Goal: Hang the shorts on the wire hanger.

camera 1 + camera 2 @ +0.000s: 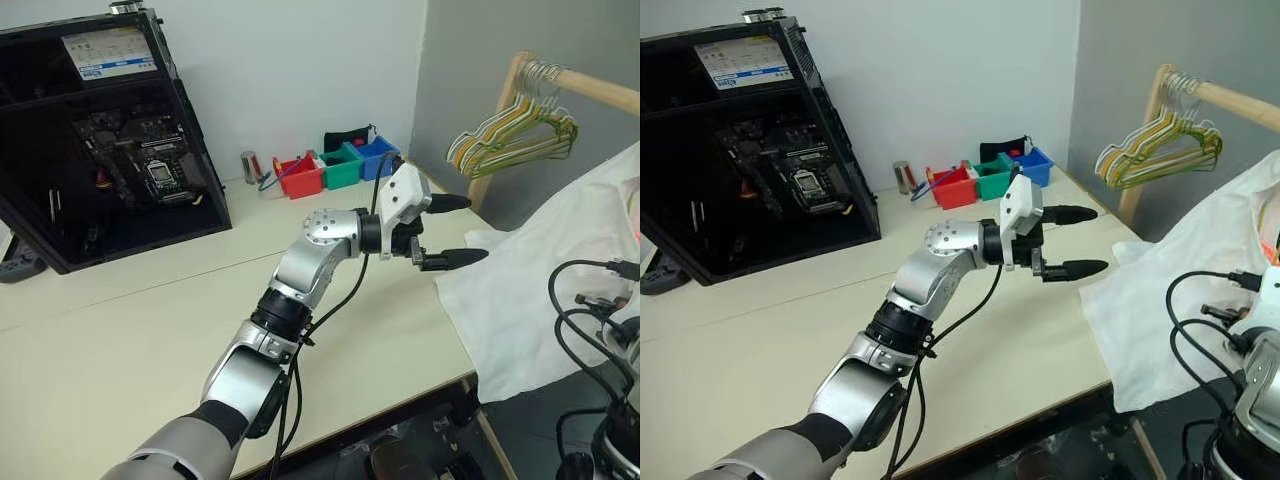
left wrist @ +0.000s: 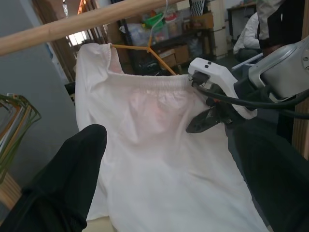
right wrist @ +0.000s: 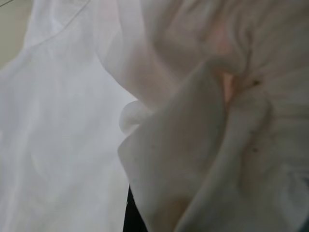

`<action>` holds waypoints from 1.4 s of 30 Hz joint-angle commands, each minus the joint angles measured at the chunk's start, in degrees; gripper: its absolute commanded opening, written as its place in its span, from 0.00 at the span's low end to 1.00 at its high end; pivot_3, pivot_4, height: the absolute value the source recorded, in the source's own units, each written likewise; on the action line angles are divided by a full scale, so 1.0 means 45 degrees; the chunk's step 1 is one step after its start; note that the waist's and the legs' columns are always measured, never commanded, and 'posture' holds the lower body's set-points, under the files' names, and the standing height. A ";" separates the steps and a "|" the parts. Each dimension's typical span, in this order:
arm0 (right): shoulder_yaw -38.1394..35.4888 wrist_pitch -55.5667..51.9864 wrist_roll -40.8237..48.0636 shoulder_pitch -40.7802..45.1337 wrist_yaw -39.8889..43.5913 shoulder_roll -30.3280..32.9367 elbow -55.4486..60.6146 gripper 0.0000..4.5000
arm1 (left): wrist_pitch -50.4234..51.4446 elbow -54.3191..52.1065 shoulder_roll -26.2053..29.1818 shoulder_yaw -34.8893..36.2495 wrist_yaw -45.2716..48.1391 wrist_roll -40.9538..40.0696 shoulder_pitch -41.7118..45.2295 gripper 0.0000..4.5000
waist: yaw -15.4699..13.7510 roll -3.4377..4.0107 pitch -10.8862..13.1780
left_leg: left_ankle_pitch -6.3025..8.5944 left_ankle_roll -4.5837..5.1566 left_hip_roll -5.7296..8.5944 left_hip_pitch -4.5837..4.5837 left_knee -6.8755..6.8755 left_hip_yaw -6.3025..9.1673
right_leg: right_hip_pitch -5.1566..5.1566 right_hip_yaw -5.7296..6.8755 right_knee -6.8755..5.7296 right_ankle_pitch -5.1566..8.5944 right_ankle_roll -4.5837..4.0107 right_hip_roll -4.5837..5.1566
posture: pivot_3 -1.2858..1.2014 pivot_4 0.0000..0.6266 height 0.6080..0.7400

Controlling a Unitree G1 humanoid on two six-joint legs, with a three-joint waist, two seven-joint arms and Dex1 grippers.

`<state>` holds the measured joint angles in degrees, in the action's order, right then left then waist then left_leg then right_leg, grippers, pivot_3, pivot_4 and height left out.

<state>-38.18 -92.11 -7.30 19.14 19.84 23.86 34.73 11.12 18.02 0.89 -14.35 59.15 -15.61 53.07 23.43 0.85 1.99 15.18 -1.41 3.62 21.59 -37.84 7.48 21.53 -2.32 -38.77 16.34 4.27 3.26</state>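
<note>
The left pincer [image 1: 452,230] stands with its two black fingers wide apart and nothing between them, pointing level toward the robot's right over the right end of the pale cream bench [image 1: 150,340]. Straight ahead of its tips, just beyond the bench's edge, lies the thing the coming move turns on: the large white, thin, wrinkled fabric shorts [image 1: 540,290], whose lower part spills onto the corner of the bench while the rest rises up and away to the right.

From the left wrist, the shorts [image 2: 159,159] hang broadside to that pincer, the gathered elastic waistband running crosswise at the top and the cloth falling down from it, so the long axis is roughly vertical. A faint reddish patch shows through just under the waistband. The thin yellow-tan wire hanger [image 2: 145,48] sits at the waistband, its two arms slanting down from a hook over the round wooden rail [image 2: 72,24]; how far the waistband is seated on the wire I cannot tell.

The right pincer [image 2: 207,118] is already at the cloth, beside the waistband's far end, its fingers closed; white fabric is bunched right against its wrist camera, so it appears to pinch the shorts. It is the nearer hand; the left one is short of the cloth, with a clear straight reach to the near waistband corner.
</note>
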 commanded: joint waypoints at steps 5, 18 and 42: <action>-0.0475 -0.0088 -0.0142 0.1574 -0.0552 0.0236 -0.0969 0.00 | -0.0394 0.0075 -0.0258 0.0243 -0.0147 -0.0042 0.0551 0.99 | 0.0071 -0.0001 0.0001 | 0.0037 0.0061 -0.0002 -0.0058 0.0004 -0.0015 | -0.0050 -0.0009 0.0007 0.0015 0.0000 -0.0001 | 0.33 0.00 1.00; -0.1303 -0.0088 -0.0311 0.2938 -0.1321 0.2441 -0.4071 0.00 | -0.1258 0.1653 -0.0859 0.0829 -0.0935 -0.0061 0.1784 0.99 | 0.0056 -0.0007 0.0008 | 0.0063 0.0099 0.0013 -0.0100 0.0011 -0.0044 | -0.0099 -0.0028 0.0031 0.0030 0.0015 0.0014 | 0.33 0.00 1.00; -0.1888 -0.0088 -0.1058 0.4640 -0.3141 0.1323 -0.4877 0.52 | -0.1727 0.2374 -0.1020 0.1125 -0.1036 -0.0026 0.2221 1.00 | 0.0054 -0.0002 0.0005 | 0.0080 0.0112 0.0053 -0.0152 0.0014 -0.0077 | -0.0166 -0.0050 0.0053 0.0058 0.0063 0.0062 | 0.35 0.00 1.00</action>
<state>-47.57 -92.10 -12.24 38.54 6.01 29.79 10.92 4.48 29.34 -3.98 -10.77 54.57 -15.47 61.85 23.67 0.84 2.02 15.54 -0.91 3.86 20.90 -37.78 7.13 20.78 -2.55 -38.53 16.61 4.55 3.54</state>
